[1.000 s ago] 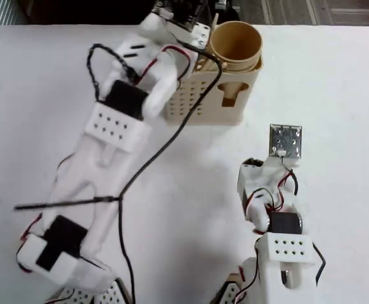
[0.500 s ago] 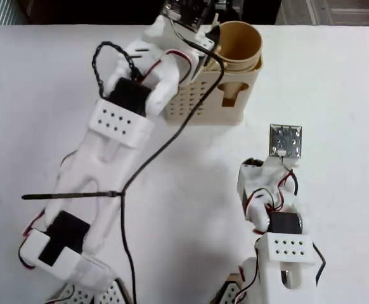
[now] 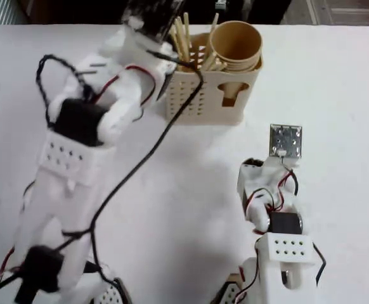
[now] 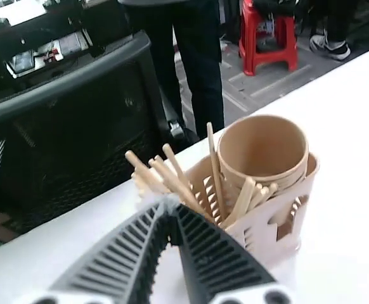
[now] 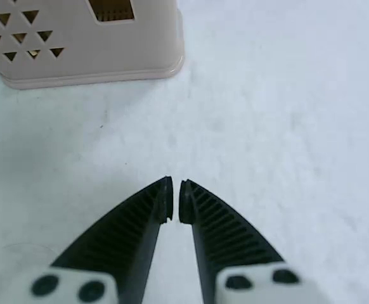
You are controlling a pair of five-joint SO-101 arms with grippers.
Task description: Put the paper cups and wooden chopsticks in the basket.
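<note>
- White table [image 3: 336,95] is carrying both arms and the basket [image 3: 203,104].
- Nearest, the right gripper [image 5: 175,202] is resting low over the table, jaws together on nothing, well short of the basket.
- Farther out, the left gripper [image 4: 170,209] is hovering just beside the basket, jaws pressed together and empty. Loading is looking finished, so a good retreat would be going up and away, keeping the cable [image 3: 140,164] off the stick ends.
- Beyond its tips, the wooden chopsticks [image 4: 172,174] are leaning in the basket, with the paper cups [image 4: 264,149] nesting at the far end.
</note>
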